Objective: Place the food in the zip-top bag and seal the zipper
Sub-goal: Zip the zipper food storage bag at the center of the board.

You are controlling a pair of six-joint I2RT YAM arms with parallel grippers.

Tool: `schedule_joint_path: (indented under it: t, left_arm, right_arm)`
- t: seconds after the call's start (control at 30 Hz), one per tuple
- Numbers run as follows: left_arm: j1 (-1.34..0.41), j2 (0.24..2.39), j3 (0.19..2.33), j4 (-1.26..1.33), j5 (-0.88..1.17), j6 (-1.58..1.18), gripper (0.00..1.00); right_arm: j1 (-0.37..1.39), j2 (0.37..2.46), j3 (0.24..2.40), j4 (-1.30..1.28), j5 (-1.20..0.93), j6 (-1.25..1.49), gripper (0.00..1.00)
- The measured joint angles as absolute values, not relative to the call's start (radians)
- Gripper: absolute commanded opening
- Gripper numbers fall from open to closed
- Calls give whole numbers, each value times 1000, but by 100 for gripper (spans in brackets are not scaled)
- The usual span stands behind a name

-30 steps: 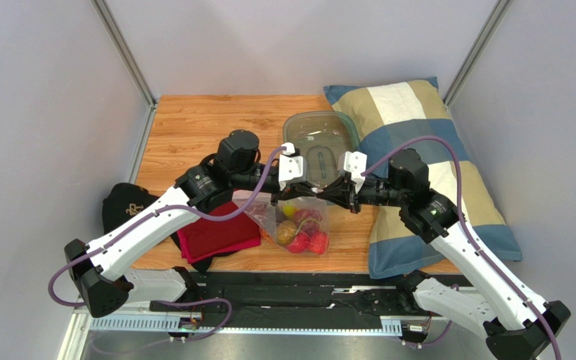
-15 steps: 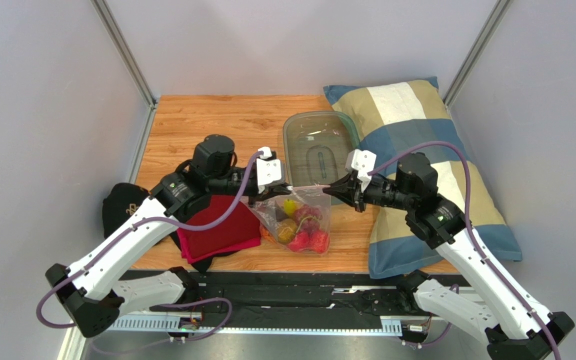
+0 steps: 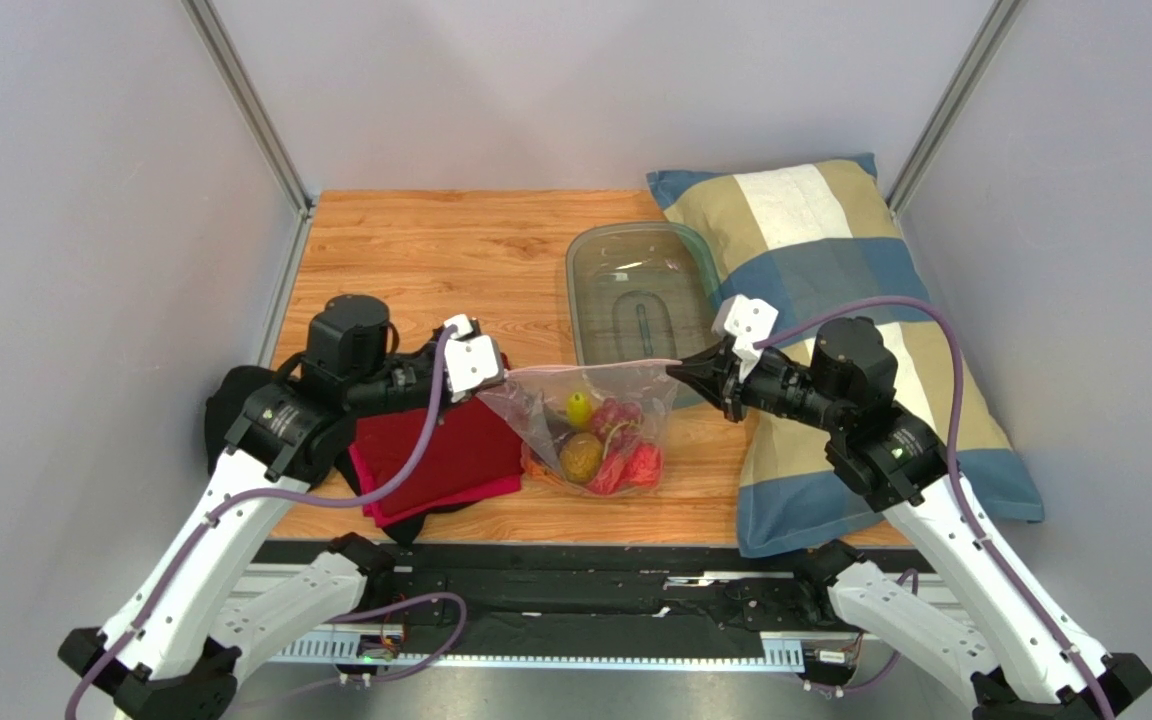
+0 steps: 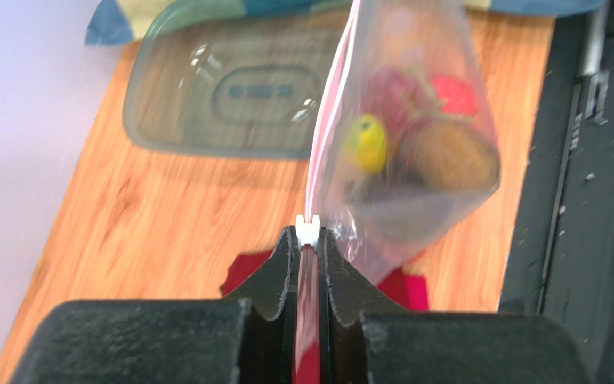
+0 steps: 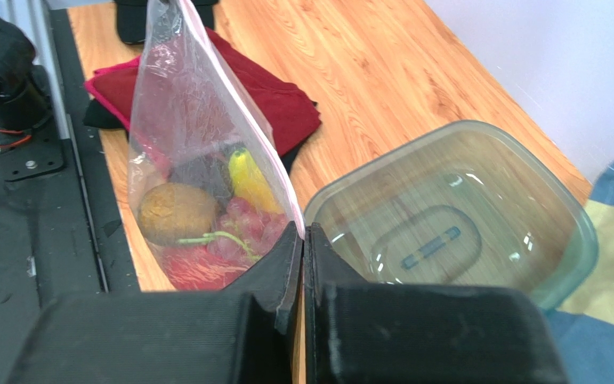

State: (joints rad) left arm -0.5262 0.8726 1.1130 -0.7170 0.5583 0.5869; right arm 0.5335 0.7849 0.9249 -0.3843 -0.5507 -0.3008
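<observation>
The zip-top bag (image 3: 597, 393) at the centre of the top view is thin clear plastic, glossy and crinkled, with a smooth pale-pink zipper (image 4: 328, 128) along its mouth. Above it, the tub (image 3: 642, 293) is rigid, translucent, shiny plastic on a table (image 3: 417, 255) of smooth, grained wood. The red cloth (image 3: 440, 458) at lower left and the checked pillow (image 3: 838, 255) at right are soft matt fabric.

The clear zip-top bag (image 3: 537, 414) hangs stretched in the middle of the frame, pink zipper (image 3: 582, 371) on top, toy food (image 3: 605, 455) inside.
</observation>
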Motion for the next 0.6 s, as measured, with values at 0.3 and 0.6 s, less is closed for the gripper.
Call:
schedule_joint_path:
  t: [0.3, 0.6]
  left_arm:
    - [-427, 798, 1098, -820, 530, 684, 0]
    - [-422, 833, 1108, -826, 543, 717, 0]
  right_arm:
    - [520, 746, 915, -408, -487, -302, 0]
    - [520, 708, 916, -445, -453, -303, 0]
